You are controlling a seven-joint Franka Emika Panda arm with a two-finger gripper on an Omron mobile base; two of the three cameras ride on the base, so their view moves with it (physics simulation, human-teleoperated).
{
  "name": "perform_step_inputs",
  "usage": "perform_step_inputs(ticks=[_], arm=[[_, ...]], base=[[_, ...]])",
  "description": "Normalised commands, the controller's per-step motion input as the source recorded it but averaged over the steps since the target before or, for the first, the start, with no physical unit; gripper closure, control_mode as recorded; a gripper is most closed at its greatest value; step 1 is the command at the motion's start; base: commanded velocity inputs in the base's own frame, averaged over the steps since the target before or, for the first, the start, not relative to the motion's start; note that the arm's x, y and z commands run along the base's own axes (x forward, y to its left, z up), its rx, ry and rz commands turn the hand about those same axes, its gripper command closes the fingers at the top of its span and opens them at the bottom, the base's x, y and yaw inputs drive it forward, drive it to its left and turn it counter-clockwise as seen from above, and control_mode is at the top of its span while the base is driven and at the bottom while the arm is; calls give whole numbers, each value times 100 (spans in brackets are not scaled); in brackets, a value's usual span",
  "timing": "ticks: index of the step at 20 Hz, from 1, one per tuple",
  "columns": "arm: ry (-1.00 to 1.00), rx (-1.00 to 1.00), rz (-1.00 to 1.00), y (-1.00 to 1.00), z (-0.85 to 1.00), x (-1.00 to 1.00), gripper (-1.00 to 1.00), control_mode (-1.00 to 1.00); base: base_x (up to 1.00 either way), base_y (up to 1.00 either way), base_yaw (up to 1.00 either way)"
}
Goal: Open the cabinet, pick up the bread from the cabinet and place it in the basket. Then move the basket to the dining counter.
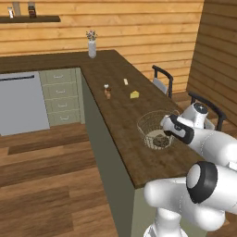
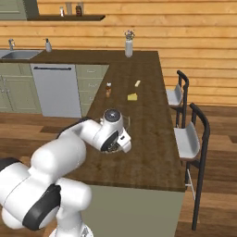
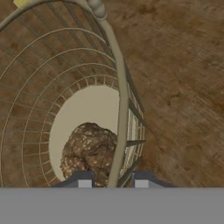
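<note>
A: Where's the basket (image 1: 155,128) rn?
B: On the dark worktop (image 1: 115,83), near its front end, at abt 4 o'clock in the left base view. Standing upright on its base.
A: And the bread (image 3: 89,151)?
B: Inside the basket, on its pale bottom. In the hand view it's a brown lumpy thing at abt 6 o'clock of the basket floor, up against the wall nearest the fingers.
A: End effector (image 3: 110,183)?
B: Open around the basket's rim. Hand view shows the rim wire running down btwn the two finger tips (image 3: 83,180), one tip inside the basket, the other outside. Jaws apart w/ gaps on both sides of the wire.
A: Other stuff on the worktop?
B: Yellow wedge (image 1: 134,95) and a small bottle (image 1: 107,91) past the basket toward 12 o'clock, well apart from it. White vase (image 1: 92,47) w/ flowers at the far corner.
A: Right side?
B: Two dark stools (image 2: 187,139) w/ pale seats along the worktop's edge, at 3 o'clock in the right base view.
</note>
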Motion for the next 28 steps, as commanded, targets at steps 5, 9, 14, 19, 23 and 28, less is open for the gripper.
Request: perform_step_inputs(ticks=[5,9,14,19,23,28], arm=[[0,0,3,-16,-5,5,-100,-100],[0,2,0,-19,2,0,-100,-100],[0,3,0,-18,52,-12,-100,-100],[-1,0,0,3,100,-52,-100,-100],[-6,-6,0,68,100,-79,-100,-100],[-1,-6,0,82,100,-75,-100,-100]], base=[[0,0,0],[0,0,0],[0,0,0],[0,0,0],[0,0,0],[0,0,0]])
